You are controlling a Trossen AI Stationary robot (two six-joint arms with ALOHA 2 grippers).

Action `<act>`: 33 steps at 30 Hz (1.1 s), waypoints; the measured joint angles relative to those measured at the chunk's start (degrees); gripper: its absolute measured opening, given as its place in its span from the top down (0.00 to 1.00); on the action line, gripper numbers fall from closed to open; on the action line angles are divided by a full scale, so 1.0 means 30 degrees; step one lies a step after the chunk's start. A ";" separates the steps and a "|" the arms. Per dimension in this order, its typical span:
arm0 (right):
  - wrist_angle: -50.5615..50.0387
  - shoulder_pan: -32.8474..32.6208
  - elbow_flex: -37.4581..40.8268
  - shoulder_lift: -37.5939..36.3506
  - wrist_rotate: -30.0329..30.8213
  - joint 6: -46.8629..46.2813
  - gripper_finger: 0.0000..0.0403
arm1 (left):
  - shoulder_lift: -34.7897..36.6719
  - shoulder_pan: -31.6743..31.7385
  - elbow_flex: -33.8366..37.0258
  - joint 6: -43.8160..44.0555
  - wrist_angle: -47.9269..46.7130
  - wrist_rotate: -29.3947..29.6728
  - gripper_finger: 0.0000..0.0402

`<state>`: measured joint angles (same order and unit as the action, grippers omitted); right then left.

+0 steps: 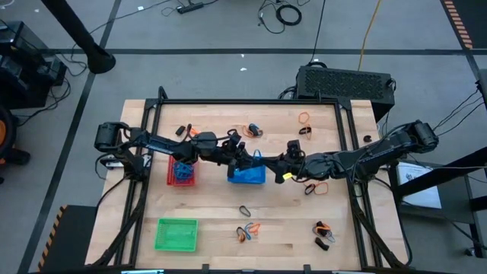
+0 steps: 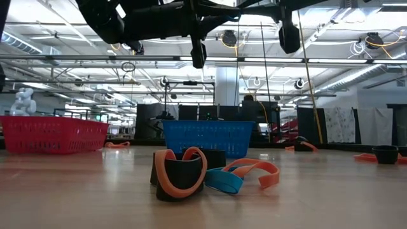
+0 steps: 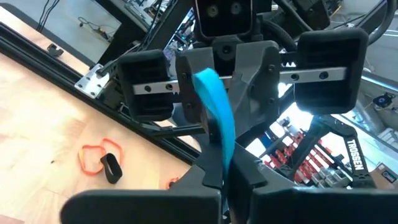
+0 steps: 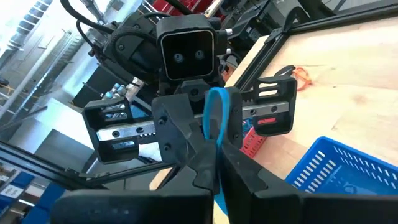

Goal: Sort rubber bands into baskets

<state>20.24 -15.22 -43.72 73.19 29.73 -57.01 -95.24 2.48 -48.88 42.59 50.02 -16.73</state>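
Note:
Over the blue basket (image 1: 247, 176) my two grippers meet fingertip to fingertip. The left gripper (image 1: 249, 158) comes in from the table's left and the right gripper (image 1: 275, 164) from its right. Both are shut on one blue rubber band (image 3: 214, 106), held in the air between them. The red basket (image 1: 181, 173) stands just left of the blue one. The green basket (image 1: 176, 234) sits near the front left. Loose rubber bands in orange, black and blue lie on the table at the back (image 1: 251, 129), on the right (image 1: 316, 186) and at the front (image 1: 247, 230). My left gripper (image 3: 225, 174) pinches one end of the blue band (image 3: 227, 155) between its two fingers, which lie level and come from the table's left. The band is clear of the table and arches up slack where the two grippers meet. My right gripper (image 4: 214, 171) pinches the band's other end (image 4: 216, 142) between its two fingers, level from the table's right. The band's loop (image 4: 216, 115) stands upright beyond its fingertips, above the blue basket.
More bands lie at the back right (image 1: 304, 118), front right (image 1: 323, 228) and back left (image 1: 186, 131). In the low view a pile of black, orange and blue bands (image 2: 181, 172) lies in front of the blue basket (image 2: 208, 137). A black frame rail (image 1: 350, 152) borders the table.

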 joint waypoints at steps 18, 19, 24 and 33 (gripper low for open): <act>-0.1711 0.2034 -0.0015 -0.0255 -0.2639 0.2286 0.57 | 0.5625 -0.0309 0.0000 -0.3661 -1.5572 0.1599 1.00; -0.1736 0.2249 -0.0015 -0.0255 -0.3088 0.2309 0.56 | 0.6373 -0.0513 0.0000 -0.3975 -1.7413 0.2333 1.00; -0.1813 0.3217 -0.0015 -0.0255 -0.4070 0.2447 0.55 | 0.9937 -0.1828 -0.0007 -0.3909 -2.5150 0.5959 1.00; -0.1698 0.3736 -0.0015 -0.0255 -0.6622 0.5707 0.55 | 1.2426 -0.4600 -0.0015 0.0734 -3.4385 0.8982 1.00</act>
<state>15.14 -4.02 -43.77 72.42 9.86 -39.89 -57.96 -11.32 -48.93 44.79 -53.14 10.21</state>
